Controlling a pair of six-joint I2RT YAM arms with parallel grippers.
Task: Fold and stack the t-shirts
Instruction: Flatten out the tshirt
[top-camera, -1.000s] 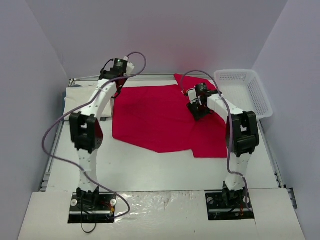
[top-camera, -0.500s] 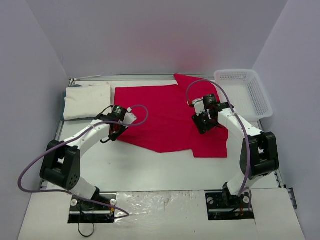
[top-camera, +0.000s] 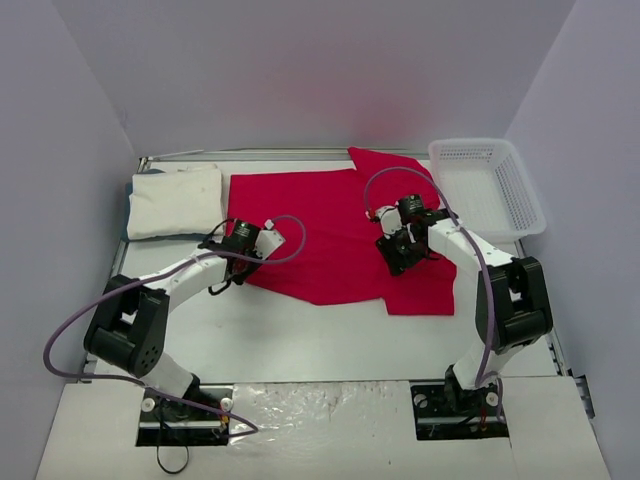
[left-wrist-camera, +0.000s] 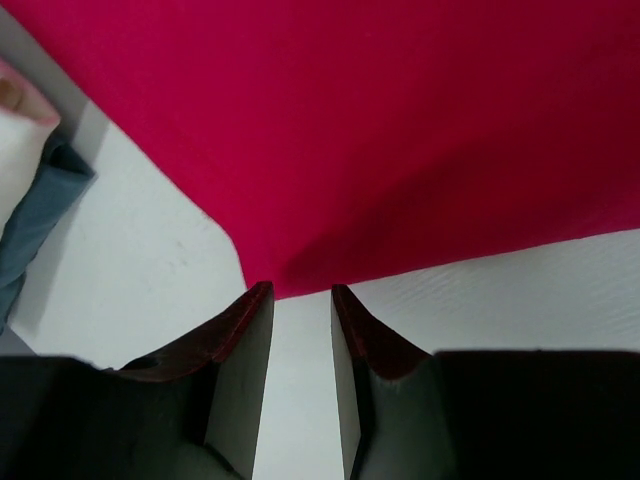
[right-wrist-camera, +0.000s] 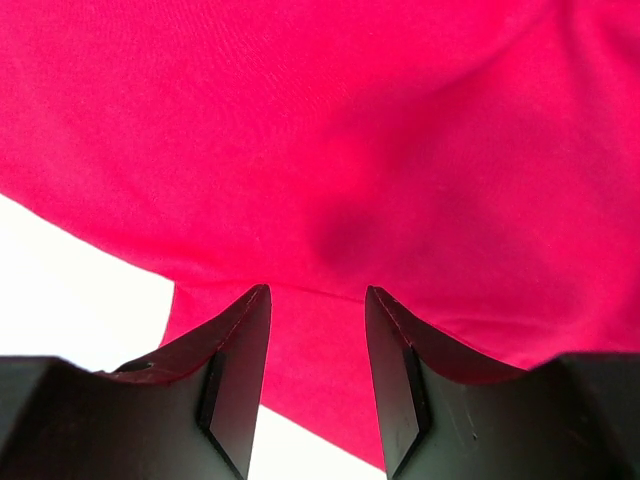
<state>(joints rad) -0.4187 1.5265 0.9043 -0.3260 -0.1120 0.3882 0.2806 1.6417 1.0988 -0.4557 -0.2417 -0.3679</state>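
Top view: the red shirt (top-camera: 320, 225) lies spread open and flat on the table (top-camera: 320, 345), filling the middle and right of the far half, with one sleeve reaching toward the back right, just beside the basket (top-camera: 495, 185). The white shirt (top-camera: 175, 200) lies as a folded rectangle at the far left, just beside the red shirt's left edge; whether the two touch cannot be told. The two shirts are side by side, not stacked. Left wrist view: the left gripper (left-wrist-camera: 300, 292) is low over bare table at the red shirt's near left corner; its jaws stand a narrow gap apart with only white table between them, holding nothing, and the cloth's edge lies just ahead of the fingertips. Right wrist view: the right gripper (right-wrist-camera: 315, 290) is above the right part of the red shirt, where a crease crosses the cloth just ahead of the fingertips; its jaws stand apart, red cloth showing through the gap, nothing pinched. Whether the tips touch the cloth cannot be told. The basket stands at the far right corner, well apart from the white shirt
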